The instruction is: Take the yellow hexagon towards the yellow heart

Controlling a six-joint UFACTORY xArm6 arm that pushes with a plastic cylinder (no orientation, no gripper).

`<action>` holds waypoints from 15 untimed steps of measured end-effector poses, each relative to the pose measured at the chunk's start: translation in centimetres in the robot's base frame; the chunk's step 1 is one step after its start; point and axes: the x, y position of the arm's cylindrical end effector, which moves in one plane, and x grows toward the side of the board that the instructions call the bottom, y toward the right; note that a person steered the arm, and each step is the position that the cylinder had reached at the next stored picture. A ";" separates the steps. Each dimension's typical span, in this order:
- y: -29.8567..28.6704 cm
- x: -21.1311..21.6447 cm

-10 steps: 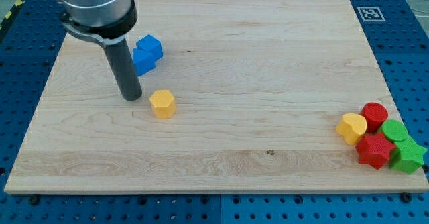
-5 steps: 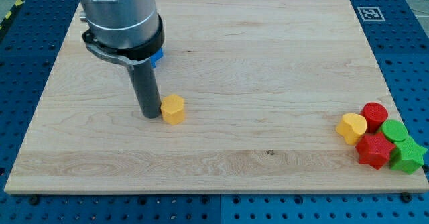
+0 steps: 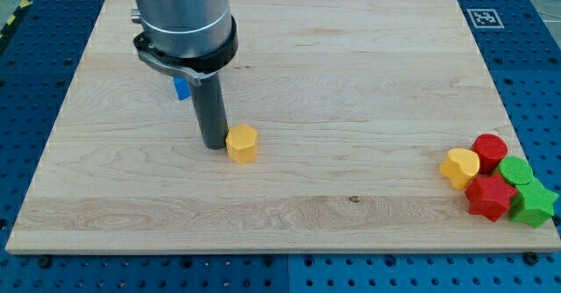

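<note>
My tip point(image 3: 213, 145) rests on the wooden board point(image 3: 351, 82) with the yellow hexagon point(image 3: 241, 143) touching it, just to its right in the view. The arm ends in a plain rod, with nothing on it that could spread or close. The hexagon is a small, squat, matte orange-yellow block, flat on top. The yellow heart point(image 3: 458, 167) lies far to the tip's right, against a red and green cluster. A blue block point(image 3: 181, 88) peeks out behind the rod.

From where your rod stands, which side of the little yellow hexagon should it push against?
Its flat face on the view's left. My tip already sits against that side of the yellow hexagon, and the yellow heart lies far to the view's right, slightly lower, so I would push rightward.
</note>
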 end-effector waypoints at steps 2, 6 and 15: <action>2.3 0.1; 5.1 1.4; 10.1 4.1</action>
